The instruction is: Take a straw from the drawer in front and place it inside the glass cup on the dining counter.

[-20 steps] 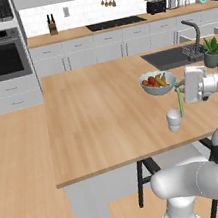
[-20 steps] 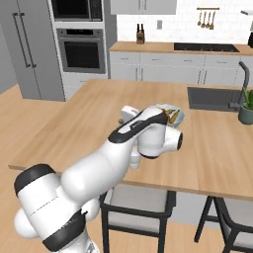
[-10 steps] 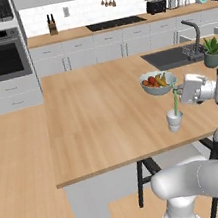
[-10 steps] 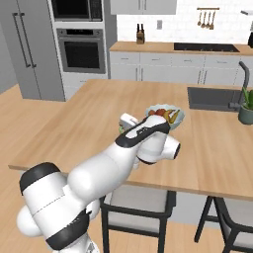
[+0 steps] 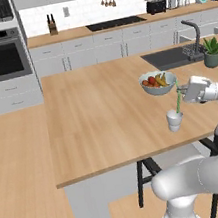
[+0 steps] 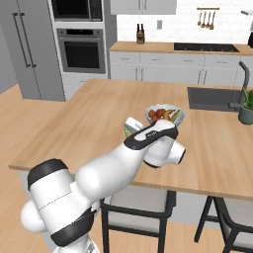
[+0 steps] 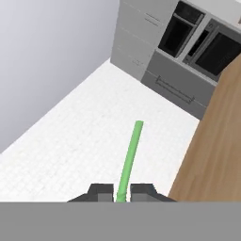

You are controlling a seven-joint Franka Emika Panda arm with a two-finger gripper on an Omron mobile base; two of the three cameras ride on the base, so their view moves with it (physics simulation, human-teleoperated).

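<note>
Holding a thin bright green straw (image 5: 177, 100) over a small translucent whitish glass cup (image 5: 174, 119) on the light wood dining counter (image 5: 97, 118).

Item: straw, slanted, its lower end at or just inside the cup's mouth as seen in the left base view; whether it touches the bottom cannot be told. Position: cup stands near the counter's front edge, just in front of a white bowl of fruit (image 5: 157, 82), apart from it. Pincer (image 7: 121, 192): two dark tips closed tight on one end of the straw, nothing else touched. Reason for hold, judged: gripping the upper end leaves the free length to drop into the narrow cup. Status: insertion under way, release not yet made.
</note>
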